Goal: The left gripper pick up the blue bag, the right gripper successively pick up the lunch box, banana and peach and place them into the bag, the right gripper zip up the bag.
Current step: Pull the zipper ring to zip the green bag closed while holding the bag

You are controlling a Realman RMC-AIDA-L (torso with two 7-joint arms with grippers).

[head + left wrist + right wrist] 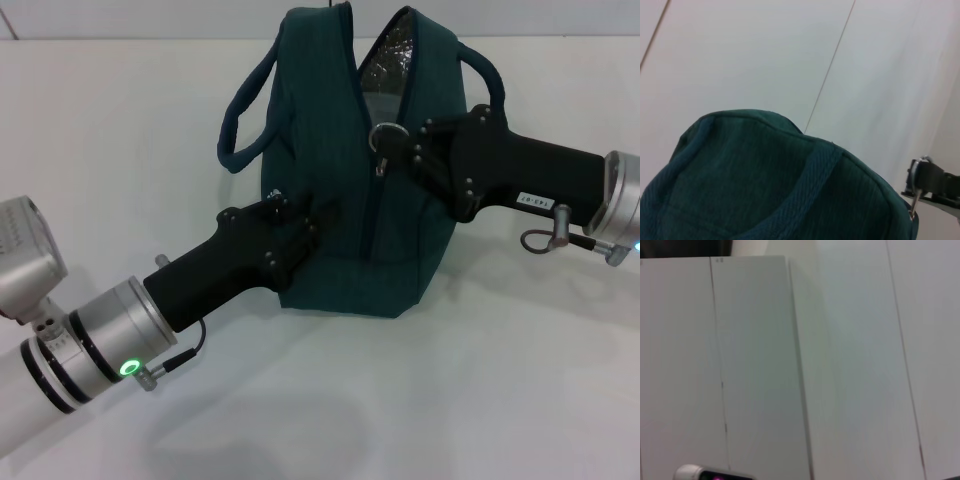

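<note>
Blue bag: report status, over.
Left gripper pressed against blue bag side. Right gripper at ring zipper pull. Zipper partly closed, foil lining showing up top. Nothing in the way.

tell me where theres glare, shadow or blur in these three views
Head view: glare on the foil lining inside the blue bag, soft shadows on the table below both arms. Left wrist view: bag fabric close up and soft, the right gripper small at the edge. Right wrist view: mostly flat, evenly lit white panels, no bag visible.
</note>
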